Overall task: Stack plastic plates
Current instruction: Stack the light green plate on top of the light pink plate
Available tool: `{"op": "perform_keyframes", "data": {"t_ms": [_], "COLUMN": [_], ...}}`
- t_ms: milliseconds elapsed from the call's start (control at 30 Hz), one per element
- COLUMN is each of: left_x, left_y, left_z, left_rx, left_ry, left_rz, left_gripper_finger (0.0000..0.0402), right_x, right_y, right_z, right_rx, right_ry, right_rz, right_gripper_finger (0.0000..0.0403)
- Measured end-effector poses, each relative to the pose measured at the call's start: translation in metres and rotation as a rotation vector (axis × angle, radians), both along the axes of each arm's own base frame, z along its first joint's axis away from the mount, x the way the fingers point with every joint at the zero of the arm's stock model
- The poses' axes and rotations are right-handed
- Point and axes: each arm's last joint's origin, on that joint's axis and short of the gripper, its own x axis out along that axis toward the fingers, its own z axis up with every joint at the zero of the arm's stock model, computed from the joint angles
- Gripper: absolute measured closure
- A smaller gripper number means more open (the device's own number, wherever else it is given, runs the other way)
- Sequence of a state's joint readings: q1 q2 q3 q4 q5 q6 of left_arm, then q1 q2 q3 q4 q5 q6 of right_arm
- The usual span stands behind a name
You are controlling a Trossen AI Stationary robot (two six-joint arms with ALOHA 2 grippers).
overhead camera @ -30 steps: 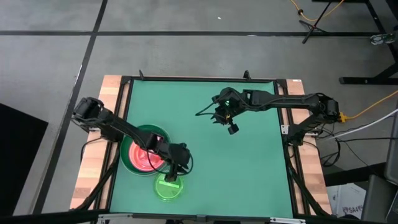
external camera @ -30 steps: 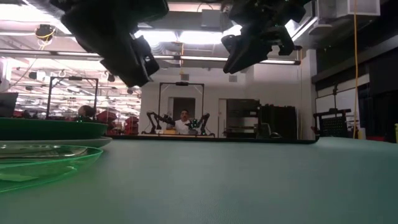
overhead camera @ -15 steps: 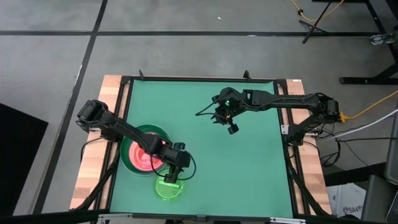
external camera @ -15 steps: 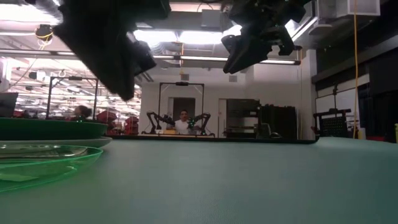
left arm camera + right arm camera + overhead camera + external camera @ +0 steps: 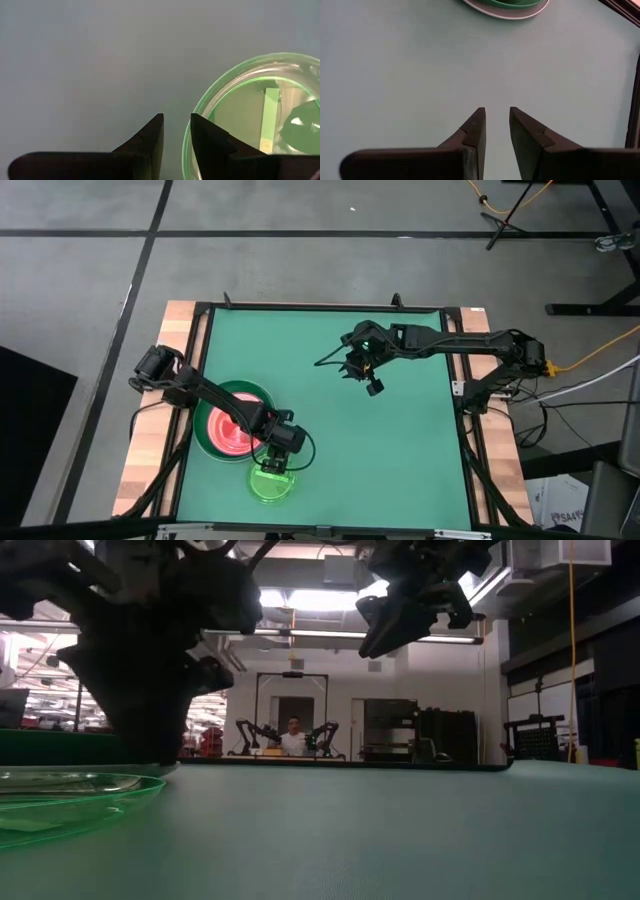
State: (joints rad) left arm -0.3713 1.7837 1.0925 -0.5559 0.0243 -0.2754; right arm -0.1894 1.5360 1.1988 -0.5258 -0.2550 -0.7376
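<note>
While left gripper hangs at lime-green plate rim, jaws narrow and seemingly empty, you risk pushing plate off desk front edge. Stack sits just beside. Right gripper idles mid-desk, jaws narrow, empty.

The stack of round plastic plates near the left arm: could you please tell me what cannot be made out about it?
- High view: the left end effector and its arm cover part of the stack of round plastic plates, so the plate count stays hidden.
- Low view: the left arm's dark bulk blocks the stack.
- Right wrist view: the picture's edge cuts the stack off.
</note>
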Motion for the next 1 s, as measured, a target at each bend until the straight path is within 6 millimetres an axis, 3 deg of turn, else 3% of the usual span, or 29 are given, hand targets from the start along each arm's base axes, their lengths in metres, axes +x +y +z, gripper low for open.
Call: {"op": "perform_keyframes", "data": {"t_ms": [667,1000], "left_x": [-0.002,-0.002], "left_y": [-0.004,-0.005], "left_z": [-0.004,-0.017], "left_rx": [-0.017,-0.017], "left_ry": [0.030,0.076], "left_rz": [-0.082,-0.101], "left_gripper_finger": [0.0311,0.0311], "right_x": [0.000,0.000], "right_y": [0.000,0.000], "right_z": [0.000,0.000], "right_rx": [0.000,0.000], "right_ry": [0.000,0.000], "right_rz": [0.000,-0.001], "right_gripper_finger": [0.0327,0.0327]}}
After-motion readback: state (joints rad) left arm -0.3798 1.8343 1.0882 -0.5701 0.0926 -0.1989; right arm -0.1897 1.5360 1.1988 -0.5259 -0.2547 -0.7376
